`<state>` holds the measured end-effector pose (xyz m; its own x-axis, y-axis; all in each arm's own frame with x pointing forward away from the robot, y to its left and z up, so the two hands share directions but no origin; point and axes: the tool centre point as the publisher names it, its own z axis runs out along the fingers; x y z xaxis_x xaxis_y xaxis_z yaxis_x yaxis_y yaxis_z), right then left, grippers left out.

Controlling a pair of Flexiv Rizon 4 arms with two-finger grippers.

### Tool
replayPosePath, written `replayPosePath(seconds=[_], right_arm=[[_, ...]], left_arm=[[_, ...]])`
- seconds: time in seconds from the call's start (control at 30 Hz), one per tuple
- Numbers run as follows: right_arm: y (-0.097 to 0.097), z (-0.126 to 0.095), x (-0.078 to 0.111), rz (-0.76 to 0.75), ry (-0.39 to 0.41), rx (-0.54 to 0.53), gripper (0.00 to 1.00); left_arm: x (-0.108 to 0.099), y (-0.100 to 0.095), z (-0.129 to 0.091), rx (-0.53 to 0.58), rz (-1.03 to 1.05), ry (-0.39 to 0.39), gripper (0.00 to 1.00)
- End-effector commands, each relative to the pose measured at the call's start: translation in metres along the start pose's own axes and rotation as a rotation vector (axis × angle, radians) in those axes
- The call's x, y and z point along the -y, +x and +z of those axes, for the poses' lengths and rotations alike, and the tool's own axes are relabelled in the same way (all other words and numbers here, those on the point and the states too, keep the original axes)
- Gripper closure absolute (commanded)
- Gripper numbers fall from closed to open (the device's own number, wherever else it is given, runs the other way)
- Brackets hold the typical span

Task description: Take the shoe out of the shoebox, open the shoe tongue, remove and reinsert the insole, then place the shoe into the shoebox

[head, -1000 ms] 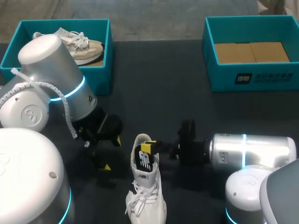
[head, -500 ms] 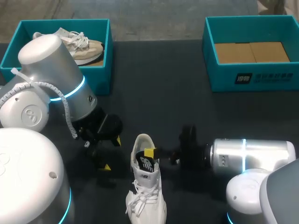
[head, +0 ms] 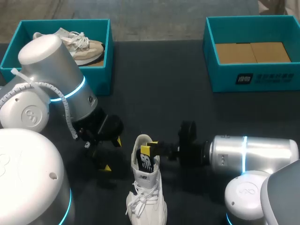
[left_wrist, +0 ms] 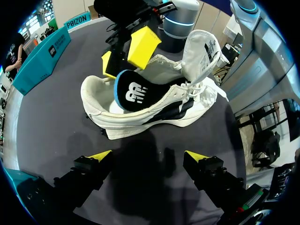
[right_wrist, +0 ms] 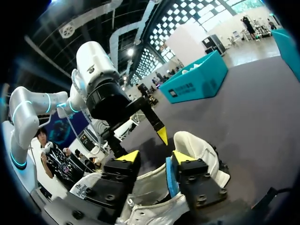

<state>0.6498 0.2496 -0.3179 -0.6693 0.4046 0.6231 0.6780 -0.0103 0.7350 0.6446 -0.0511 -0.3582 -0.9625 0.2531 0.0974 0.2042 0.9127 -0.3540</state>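
- The white shoe (head: 147,187) stands on the dark table (head: 178,93), between the two arms and well apart from both boxes, heel toward them.
- Its tongue (left_wrist: 206,44) is folded open, and the tag on its underside carries print too small to make out.
- The black insole (left_wrist: 131,91), blue at the edge with a white logo, sticks up out of the heel.
- The right gripper (head: 149,149) sits at the heel opening, jaws spread, with the insole's edge against one finger.
- The left gripper (left_wrist: 146,159) hangs low beside the shoe, jaws spread around nothing.
- The far-right teal shoebox (head: 253,77) shows a brown floor and a black printed label on its front wall.
- The far-left teal box (head: 101,79) holds a beige shoe (head: 79,44).
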Motion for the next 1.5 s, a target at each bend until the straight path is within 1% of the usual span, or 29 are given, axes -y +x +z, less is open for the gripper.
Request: replayPosePath(seconds=[0.03, 0.1, 0.17, 0.23, 0.3, 0.33, 0.37, 0.4, 0.43, 0.47, 0.53, 0.63, 0.7, 0.73, 0.77, 0.9, 1.33, 1.37, 1.4, 1.47, 1.5], right_arm=[[0.002, -0.003, -0.007, -0.006, 0.010, 0.017, 0.04], [0.000, -0.007, -0.010, -0.010, 0.007, 0.024, 0.06], [-0.001, -0.009, -0.012, -0.012, 0.008, 0.033, 0.11], [-0.001, -0.013, -0.015, -0.019, 0.009, 0.043, 0.11], [-0.003, -0.017, -0.018, -0.023, 0.014, 0.060, 0.19], [-0.003, -0.019, -0.019, -0.024, 0.017, 0.067, 0.36], [-0.003, -0.022, -0.020, -0.027, 0.020, 0.080, 0.48], [-0.003, -0.024, -0.022, -0.030, 0.024, 0.092, 0.50], [-0.002, -0.027, -0.022, -0.032, 0.030, 0.101, 0.47], [-0.001, -0.030, -0.023, -0.035, 0.035, 0.111, 0.47], [0.000, -0.036, -0.025, -0.034, 0.053, 0.140, 0.50], [0.001, -0.044, -0.029, -0.029, 0.080, 0.178, 0.58], [0.002, -0.050, -0.032, -0.021, 0.097, 0.201, 0.72], [0.003, -0.052, -0.033, -0.019, 0.104, 0.212, 0.93], [0.003, -0.054, -0.034, -0.015, 0.110, 0.224, 1.00], [0.003, -0.059, -0.037, 0.040, 0.180, 0.291, 1.00], [0.003, -0.059, -0.037, 0.040, 0.180, 0.291, 1.00], [0.001, -0.057, -0.036, 0.048, 0.191, 0.275, 1.00], [0.000, -0.057, -0.035, 0.051, 0.216, 0.310, 1.00], [0.002, -0.059, -0.038, 0.051, 0.261, 0.316, 1.00], [0.004, -0.061, -0.040, 0.051, 0.286, 0.335, 1.00]], left_arm=[[0.000, 0.000, 0.001, 0.001, 0.001, 0.000, 0.00], [0.000, 0.000, 0.001, 0.001, 0.001, 0.000, 0.00], [0.000, 0.000, 0.001, 0.001, 0.001, 0.000, 0.00], [0.000, 0.000, 0.001, 0.001, 0.001, 0.000, 0.00], [0.000, 0.000, 0.001, 0.001, 0.001, 0.000, 0.00], [0.000, 0.000, 0.001, 0.001, 0.001, 0.000, 0.00], [0.000, 0.000, 0.001, 0.001, 0.001, 0.000, 0.00], [0.000, 0.000, 0.001, 0.001, 0.001, 0.000, 0.00], [0.000, 0.000, 0.001, 0.001, 0.001, 0.000, 0.00], [0.000, 0.000, 0.001, 0.001, 0.001, 0.000, 0.00], [0.000, 0.000, 0.001, 0.001, 0.001, 0.000, 0.00], [0.000, 0.000, 0.001, 0.001, 0.001, 0.000, 0.00], [0.000, 0.000, 0.001, 0.001, 0.001, 0.000, 0.00], [0.000, 0.000, 0.001, 0.001, 0.001, 0.000, 0.00], [0.000, 0.000, 0.001, 0.001, 0.001, 0.000, 0.00], [0.000, 0.000, 0.001, 0.001, 0.001, 0.000, 0.00], [0.000, 0.000, 0.001, 0.001, 0.001, 0.000, 0.00], [-0.001, -0.002, 0.000, 0.003, 0.006, 0.001, 0.00], [-0.004, -0.005, -0.002, -0.001, 0.027, 0.014, 0.00], [-0.010, -0.010, -0.007, -0.012, 0.069, 0.024, 0.00], [-0.013, -0.012, -0.011, -0.016, 0.085, 0.032, 0.00]])
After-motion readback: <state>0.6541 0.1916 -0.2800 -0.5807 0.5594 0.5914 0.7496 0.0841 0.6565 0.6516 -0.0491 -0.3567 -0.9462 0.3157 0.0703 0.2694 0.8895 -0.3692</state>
